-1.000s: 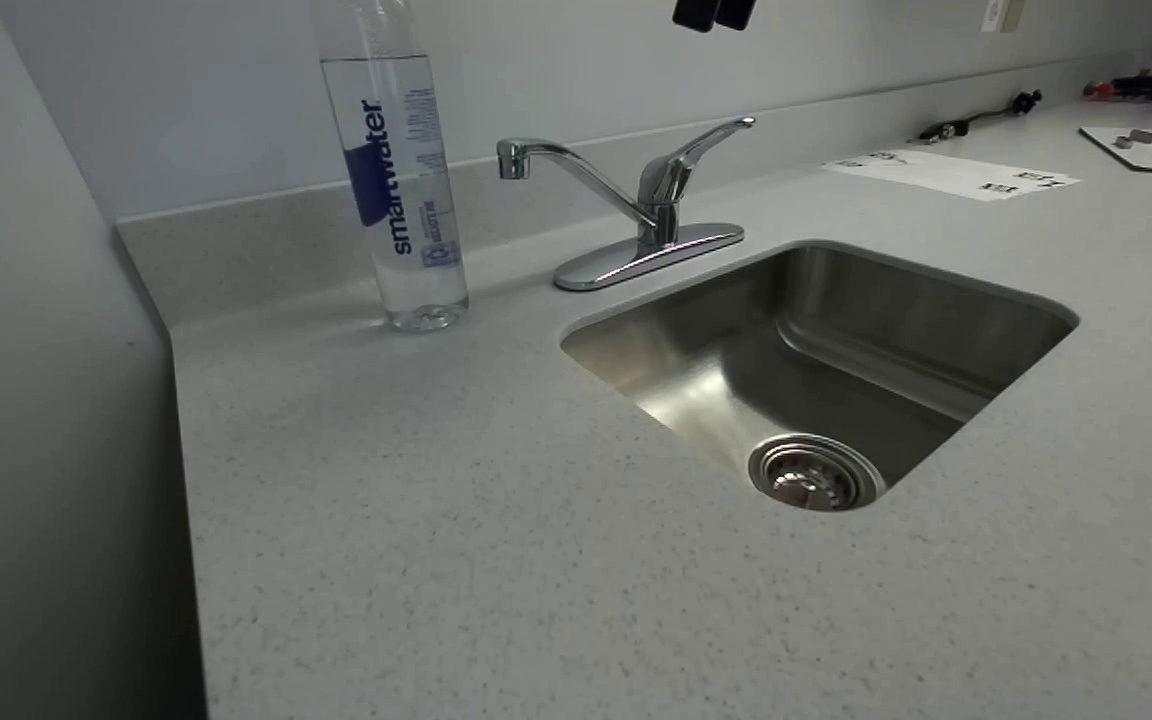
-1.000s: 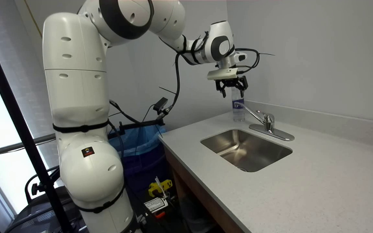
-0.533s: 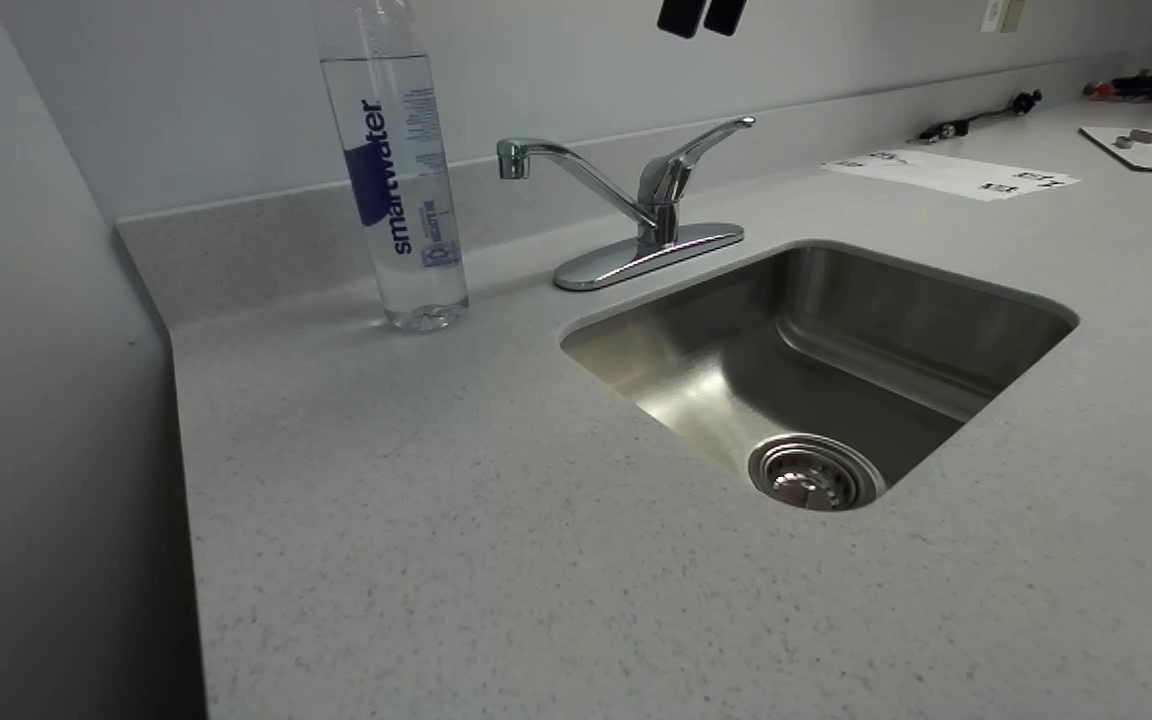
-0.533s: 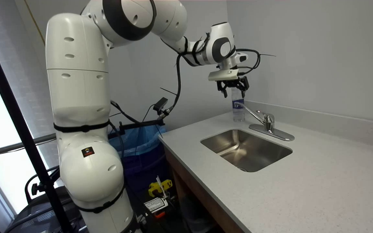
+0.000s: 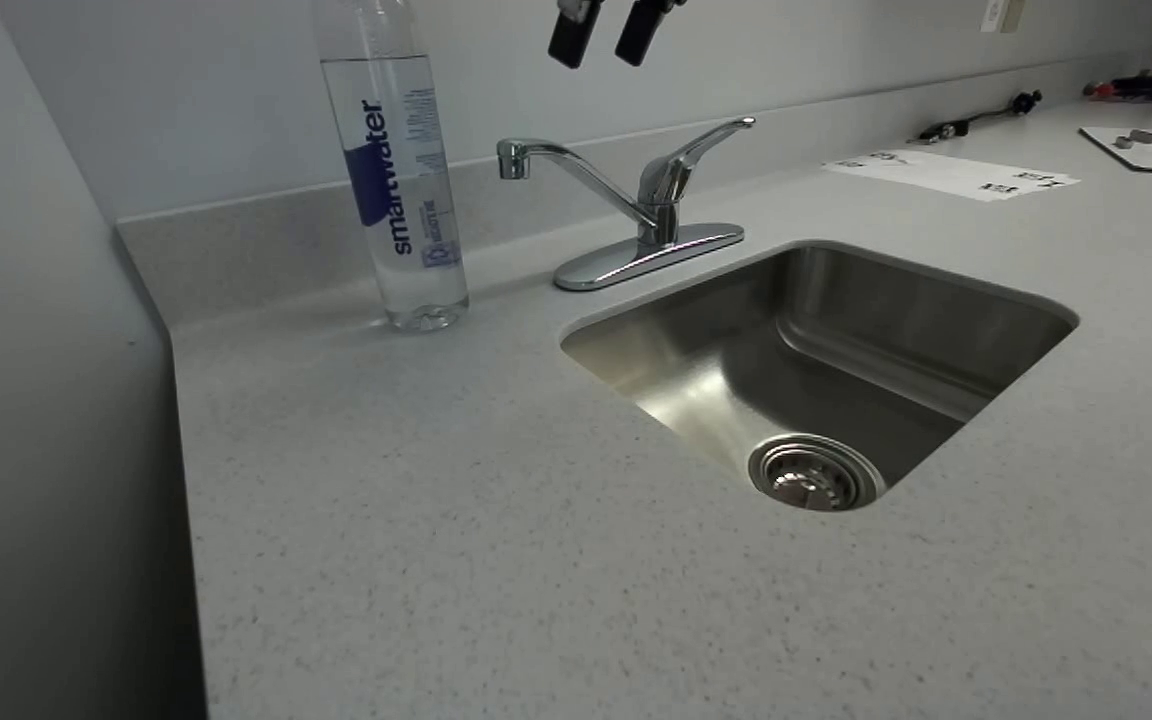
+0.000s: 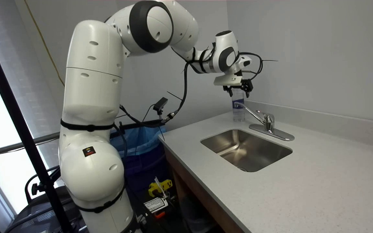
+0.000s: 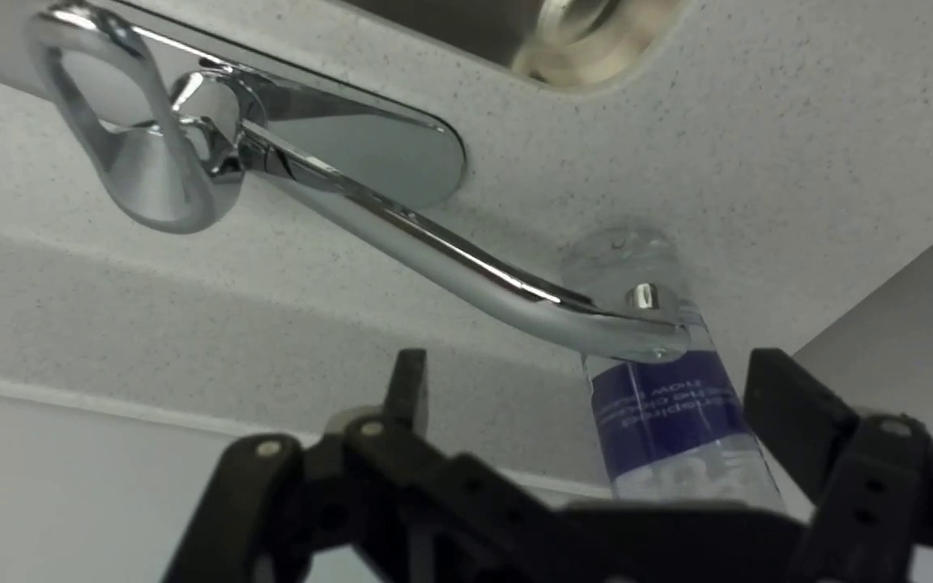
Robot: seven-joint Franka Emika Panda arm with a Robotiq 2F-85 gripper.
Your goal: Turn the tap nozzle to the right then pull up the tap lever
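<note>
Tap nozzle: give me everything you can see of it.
The tap nozzle is a long, slim, gently curved tube, shiny like chrome, with a short downturned tip. It slants up from the tap body and points roughly toward the water bottle, its tip over the counter rather than the sink. In an exterior view a gap shows between tip and bottle. No water is seen running. Only the tap body touches it; the open end effector hangs above.

A bottle point(image 5: 401, 190) narrows passage beside the tap nozzle point(image 7: 466, 274).
</note>
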